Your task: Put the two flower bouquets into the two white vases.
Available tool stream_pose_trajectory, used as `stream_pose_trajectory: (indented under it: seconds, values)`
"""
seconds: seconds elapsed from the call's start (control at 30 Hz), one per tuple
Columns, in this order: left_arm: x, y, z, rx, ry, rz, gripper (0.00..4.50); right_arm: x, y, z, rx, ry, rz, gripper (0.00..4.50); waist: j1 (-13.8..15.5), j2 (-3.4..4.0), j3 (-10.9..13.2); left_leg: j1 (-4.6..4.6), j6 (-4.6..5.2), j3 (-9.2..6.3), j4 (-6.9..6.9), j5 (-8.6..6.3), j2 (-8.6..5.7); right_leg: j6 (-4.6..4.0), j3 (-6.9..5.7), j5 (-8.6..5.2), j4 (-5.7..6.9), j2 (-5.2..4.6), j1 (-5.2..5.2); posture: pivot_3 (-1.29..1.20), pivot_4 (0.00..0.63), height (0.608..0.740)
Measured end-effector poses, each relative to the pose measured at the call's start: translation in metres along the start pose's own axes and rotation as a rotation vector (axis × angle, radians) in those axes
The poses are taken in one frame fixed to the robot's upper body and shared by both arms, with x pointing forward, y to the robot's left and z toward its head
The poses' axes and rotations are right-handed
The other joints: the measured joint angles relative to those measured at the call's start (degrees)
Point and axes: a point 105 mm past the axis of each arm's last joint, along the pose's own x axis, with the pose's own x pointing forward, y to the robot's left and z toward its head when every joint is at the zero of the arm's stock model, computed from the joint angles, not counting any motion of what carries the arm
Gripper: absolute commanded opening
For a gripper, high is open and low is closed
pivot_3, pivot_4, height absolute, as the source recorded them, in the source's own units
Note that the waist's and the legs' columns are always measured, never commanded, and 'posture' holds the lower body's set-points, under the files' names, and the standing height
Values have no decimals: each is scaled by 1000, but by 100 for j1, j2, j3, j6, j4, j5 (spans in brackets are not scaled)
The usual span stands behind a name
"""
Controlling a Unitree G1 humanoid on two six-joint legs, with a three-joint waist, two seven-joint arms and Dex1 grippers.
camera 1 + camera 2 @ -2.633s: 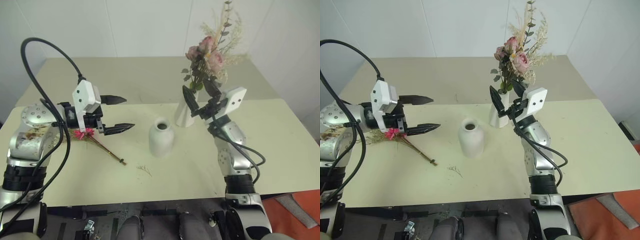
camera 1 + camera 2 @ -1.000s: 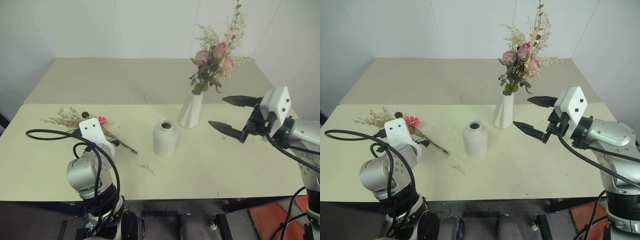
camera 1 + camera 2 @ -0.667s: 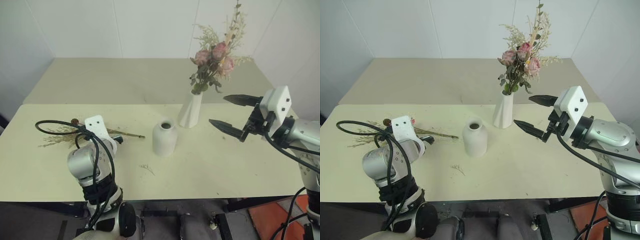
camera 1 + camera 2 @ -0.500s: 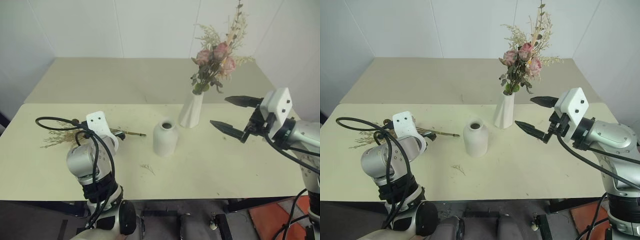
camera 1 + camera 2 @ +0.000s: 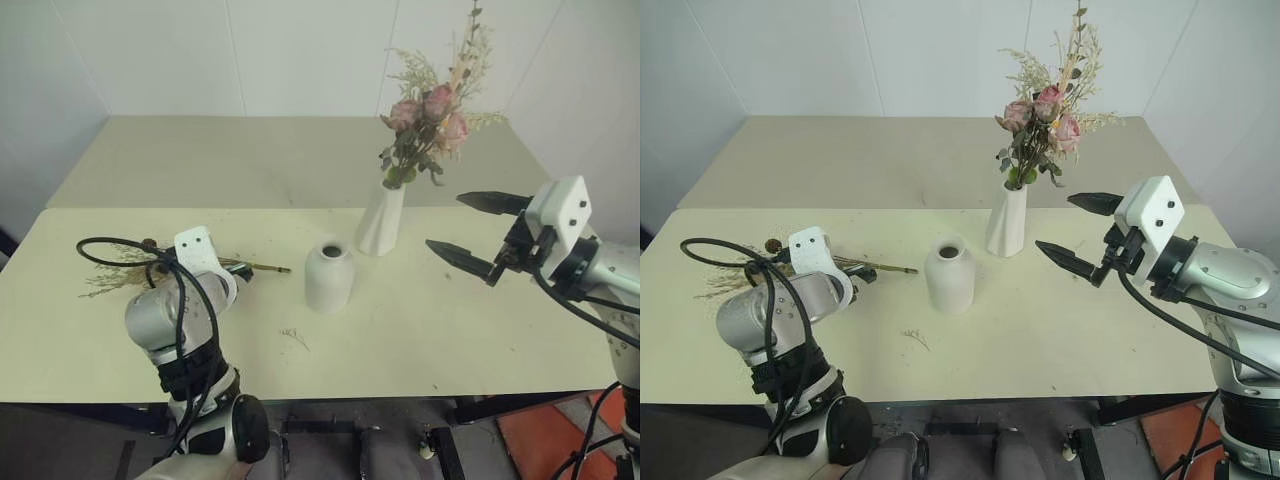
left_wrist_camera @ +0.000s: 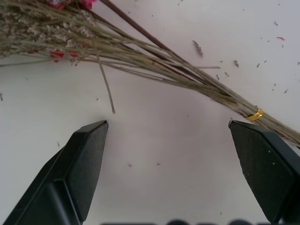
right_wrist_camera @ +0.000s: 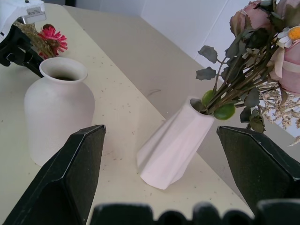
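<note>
At frame left, dried grass bouquet flat on the counter, left hand spread wide just short of the stems; risks a partial pinch, loose stalks scattering. At centre, rounded vase empty, narrow-mouthed, easily toppled by splayed stems. At right, rose bouquet already in the tall vase, right hand open and empty nearby, could knock it.

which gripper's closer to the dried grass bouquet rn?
Left. The left gripper hangs open right over the dried grass bouquet; the right gripper is across the table, beyond both vases.
</note>
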Motion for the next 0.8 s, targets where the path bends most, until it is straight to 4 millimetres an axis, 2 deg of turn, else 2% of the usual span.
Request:
stream_pose_trajectory:
  seconds: [0.2, 0.23, 0.27, 0.3, 0.37, 0.4, 0.47, 0.53, 0.8]
  values:
    - [-5, -19, 19, -20, -82, -129, 4500, -2, 0, 0, -3, 4, -8, 4465, 5, -4, 3, 2, 0, 0, 0, 0, 0, 0, 0, 0, 0, 0, 2, 0, 150, 740]
    - [-15, -39, 45, -15, -146, -186, 4500, -3, -1, -2, -1, 10, -14, 4465, 60, -49, 42, -29, -15, -13, 18, 15, -1, -4, -20, 3, 19, 1, -21, 0, 150, 740]
    - [-42, -71, 88, 3, -306, -282, 4500, -1, 1, -2, -2, 10, -5, 4465, 99, -74, 55, -64, -29, -38, 22, 31, 14, -10, -46, 46, -28, 19, -29, 0, 150, 740]
    - [-59, -85, 105, 3, -392, -328, 4500, -1, 2, 0, -7, 7, -2, 4465, 105, -56, 42, -47, -25, -36, 16, 28, 12, -2, -43, 54, -60, 16, -2, 0, 150, 740]
    - [-71, -97, 120, -7, -460, -365, 4500, -1, 3, 0, -10, 6, -2, 4465, 101, 31, -25, 14, 14, -7, -2, -1, -6, 27, -15, 45, -91, -9, 73, 0, 150, 740]
    - [-63, -91, 119, -33, -439, -343, 4500, -1, 2, 0, -9, 8, -4, 4465, 80, 46, -34, 49, 25, 8, -9, -11, -11, 37, -3, 38, -110, -14, 98, 0, 150, 740]
    - [-38, -75, 107, -94, -337, -282, 4500, -1, 2, -1, -9, 13, -8, 4465, 18, 65, -44, 64, 27, 17, -19, -13, -9, 36, 7, 29, -98, -6, 96, 0, 150, 740]
    - [-20, -64, 96, -134, -260, -239, 4500, -2, 2, -1, -9, 13, -10, 4465, -15, 14, -14, 55, 17, 2, -18, -6, 4, 26, -4, 30, -88, 11, 85, 0, 150, 740]
    - [-24, -64, 100, -146, -280, -232, 4500, -1, 1, 0, -13, 8, -12, 4465, 18, -6, -3, 24, 13, -3, -16, -5, -1, 30, -14, 33, -86, -1, 76, 0, 150, 740]
